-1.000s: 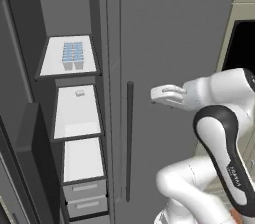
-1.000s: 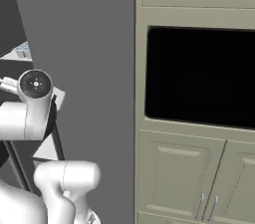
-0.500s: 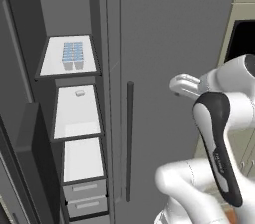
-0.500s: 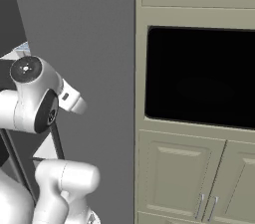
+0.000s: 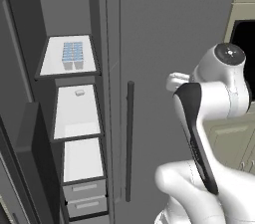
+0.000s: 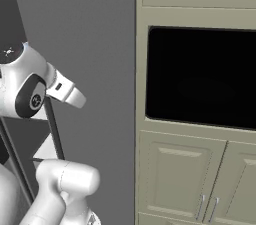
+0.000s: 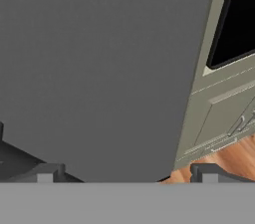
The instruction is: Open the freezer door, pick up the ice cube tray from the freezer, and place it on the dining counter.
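The freezer (image 5: 74,118) stands open at the left, its white shelves in view. Beside it, the freezer door (image 5: 12,118) is swung out along the left edge. The pale-blue ice cube tray (image 5: 73,55) lies on the top shelf. My gripper (image 7: 127,175) is open with nothing between its widely spread fingertips (image 7: 47,173). It faces the plain grey door (image 7: 99,58), well to the right of the freezer and far from the tray. The dining counter is out of view.
The plain door's dark bar handle (image 5: 129,138) runs vertically beside the freezer. Cream cabinets with a black oven window (image 6: 200,74) stand to the right. A small white item (image 5: 78,92) lies on the second shelf, above two grey drawers (image 5: 84,198). My arm (image 5: 199,133) fills the lower right.
The arm has swung the hand rightward and folded back, away from the freezer side toward the plain door and the cabinets. The jaws stayed open. The tray has not moved.
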